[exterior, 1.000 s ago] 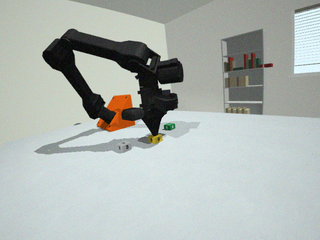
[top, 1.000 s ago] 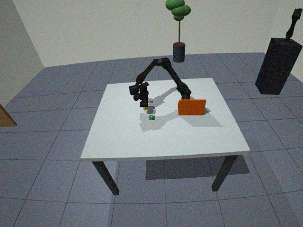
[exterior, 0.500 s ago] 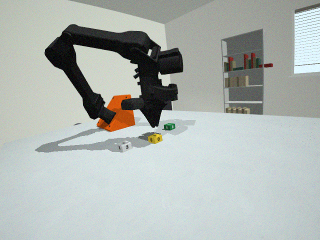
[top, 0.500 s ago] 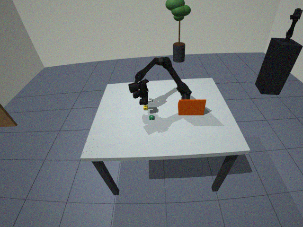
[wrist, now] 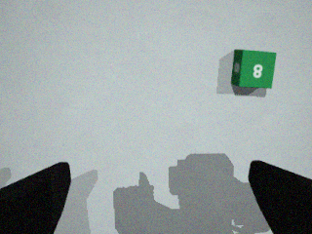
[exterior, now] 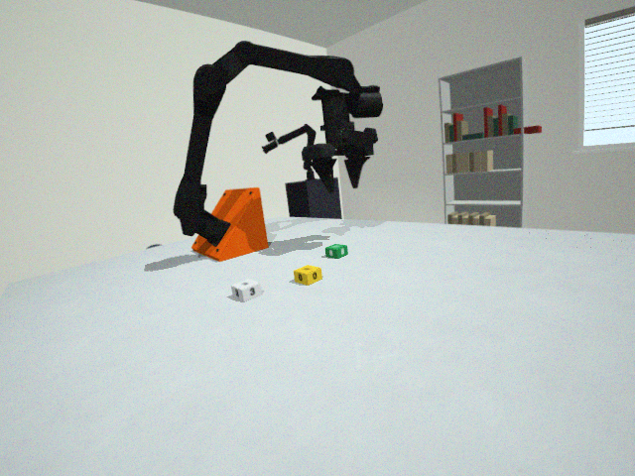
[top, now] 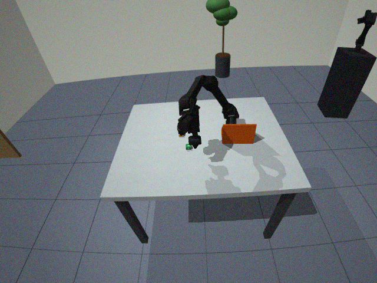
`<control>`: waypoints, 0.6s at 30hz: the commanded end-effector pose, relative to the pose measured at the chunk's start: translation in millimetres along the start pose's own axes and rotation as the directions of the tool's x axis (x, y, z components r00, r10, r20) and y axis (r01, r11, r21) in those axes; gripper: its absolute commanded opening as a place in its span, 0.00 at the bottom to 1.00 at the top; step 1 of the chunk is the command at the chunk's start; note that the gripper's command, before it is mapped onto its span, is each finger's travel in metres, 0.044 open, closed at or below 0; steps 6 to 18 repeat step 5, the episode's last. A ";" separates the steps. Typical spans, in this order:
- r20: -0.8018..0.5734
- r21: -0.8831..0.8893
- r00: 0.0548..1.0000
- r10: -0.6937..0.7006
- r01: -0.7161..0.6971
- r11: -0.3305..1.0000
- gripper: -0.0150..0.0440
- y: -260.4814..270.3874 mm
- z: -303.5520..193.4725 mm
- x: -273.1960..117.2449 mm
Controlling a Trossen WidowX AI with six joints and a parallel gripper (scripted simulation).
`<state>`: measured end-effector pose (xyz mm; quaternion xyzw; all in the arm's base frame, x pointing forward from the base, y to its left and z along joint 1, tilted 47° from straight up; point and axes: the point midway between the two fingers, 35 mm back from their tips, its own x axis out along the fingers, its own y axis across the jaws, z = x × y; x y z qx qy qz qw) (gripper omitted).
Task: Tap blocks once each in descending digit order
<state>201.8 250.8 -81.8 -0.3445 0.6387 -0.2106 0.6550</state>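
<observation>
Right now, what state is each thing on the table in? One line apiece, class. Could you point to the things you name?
Gripper [top: 195, 145] [exterior: 342, 188] [wrist: 161, 172]: open, fingers above the table
Green block [top: 188, 147] [exterior: 336, 251] [wrist: 254, 69]: lying flat, 8 on top
Yellow block [top: 181, 135] [exterior: 308, 275]: lying flat, untouched by fingers
White block [exterior: 246, 291]: lying flat, untouched

The table [top: 158, 170] [exterior: 317, 369] [wrist: 122, 88] looks matt and smooth.

A white 8 reads clearly on the green cube-shaped block [exterior: 336, 251] [wrist: 257, 69] at the upper right of the wrist view. In the exterior view, black digits mark the white block [exterior: 246, 291], a 3, and the yellow block [exterior: 308, 275], a 0, both near the centre.
</observation>
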 end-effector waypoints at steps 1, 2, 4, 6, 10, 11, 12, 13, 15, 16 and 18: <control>-0.013 0.033 1.000 0.005 -0.005 0.999 0.93 0.5 2.1 -1.6; -0.013 0.033 1.000 0.005 -0.005 0.999 0.93 0.5 2.1 -1.6; -0.013 0.033 1.000 0.005 -0.005 0.999 0.93 0.5 2.1 -1.6; -0.013 0.033 1.000 0.005 -0.005 0.999 0.93 0.5 2.1 -1.6; -0.013 0.033 1.000 0.005 -0.005 0.999 0.93 0.5 2.1 -1.6; -0.013 0.033 1.000 0.005 -0.005 0.999 0.93 0.5 2.1 -1.6; -0.013 0.033 1.000 0.005 -0.005 0.999 0.93 0.5 2.1 -1.6; -0.013 0.033 1.000 0.005 -0.005 0.999 0.93 0.5 2.1 -1.6; -0.013 0.033 1.000 0.005 -0.005 0.999 0.93 0.5 2.1 -1.6; -0.013 0.033 1.000 0.005 -0.005 0.999 0.93 0.5 2.1 -1.6; -0.013 0.033 1.000 0.005 -0.005 0.999 0.93 0.5 2.1 -1.6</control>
